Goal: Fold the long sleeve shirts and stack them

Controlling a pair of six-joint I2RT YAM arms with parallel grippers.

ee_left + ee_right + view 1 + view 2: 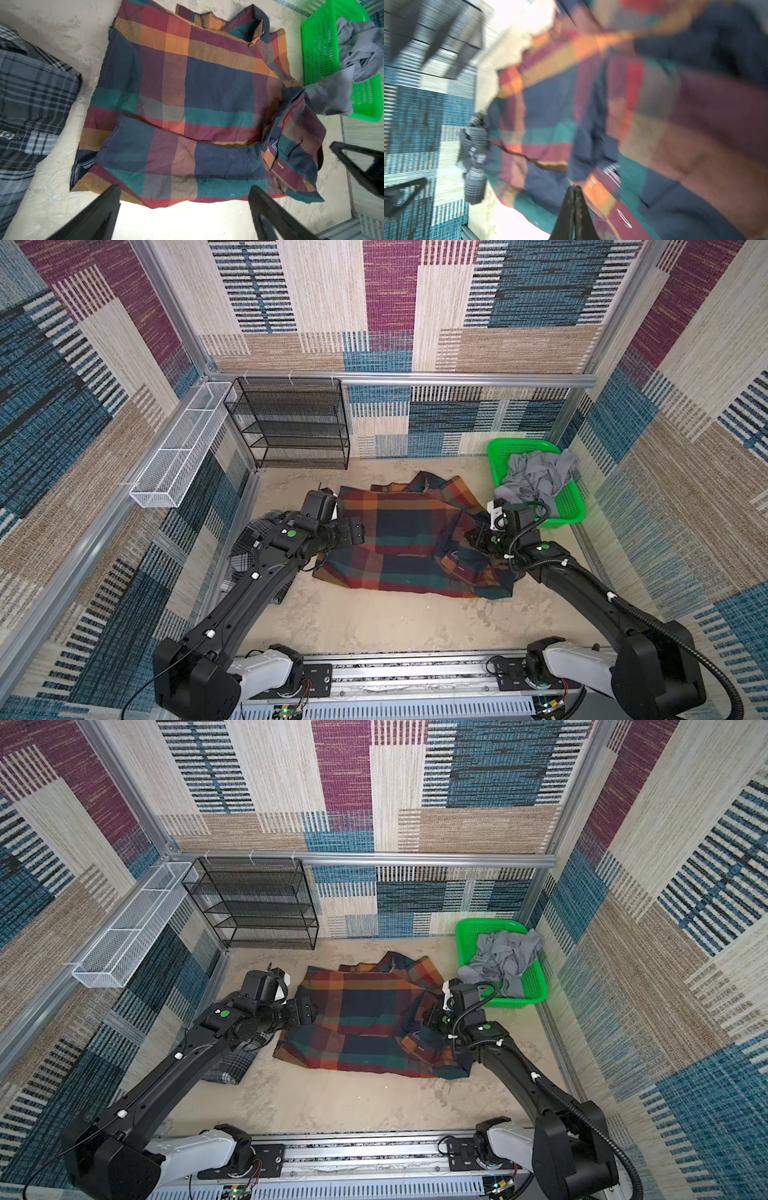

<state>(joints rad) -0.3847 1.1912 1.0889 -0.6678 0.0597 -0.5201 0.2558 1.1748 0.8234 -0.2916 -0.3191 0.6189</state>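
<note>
So the big plaid shirt [399, 539] lies mid-frame on the counter [374, 622]. The left tool [185, 187] hangs wide open at its left edge, and the right tool [575, 189] is clenched shut over its right side. The grey shirt [232, 1065] sits further left.

Two long-sleeve plaid shirts show: one large shirt in navy, orange, red and green checks [399, 539] and one smaller grey, black and white plaid shirt [232, 1065]. There is one green perforated plastic basket [573, 506] with one heap of crumpled grey cloth [536, 477]; how many pieces make up the heap cannot be told. One black wire-mesh shelf rack [291, 423] and one white wire-mesh trough [178, 448] of three compartments complete the fittings. Two black robot arms are present, the left arm [249, 585] and the right arm [582, 585].
</note>
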